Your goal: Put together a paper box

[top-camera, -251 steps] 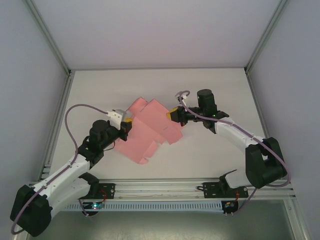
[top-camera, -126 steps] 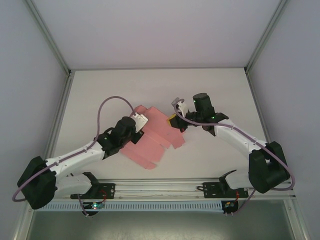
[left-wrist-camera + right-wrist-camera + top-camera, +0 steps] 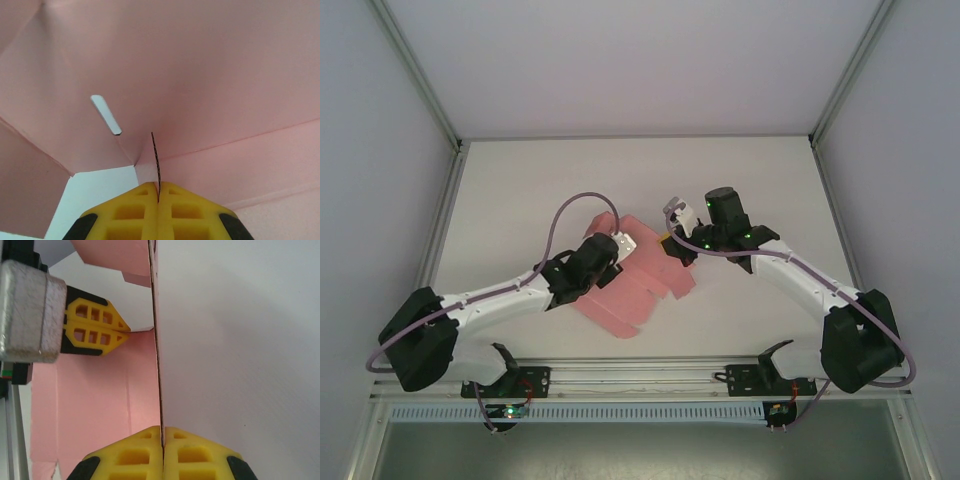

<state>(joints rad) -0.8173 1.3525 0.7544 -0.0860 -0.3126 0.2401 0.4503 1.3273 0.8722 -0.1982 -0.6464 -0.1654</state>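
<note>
Pink paper box (image 3: 642, 292) — lying diagonally, partly folded.

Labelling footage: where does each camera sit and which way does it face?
Top external: above, behind the robot, looking down on table and paper box; left arm, right arm show.
Left wrist: on that wrist, facing the box; left pincer shut on its edge.
Right wrist: likewise; right pincer shut on an edge.
Shared: both wrist views show the left pincer.

Pink paper box (image 3: 642, 292), unassembled die-cut sheet, creased flaps, one narrow slot, partly folded upward, mid-counter (image 3: 520, 190)
</note>
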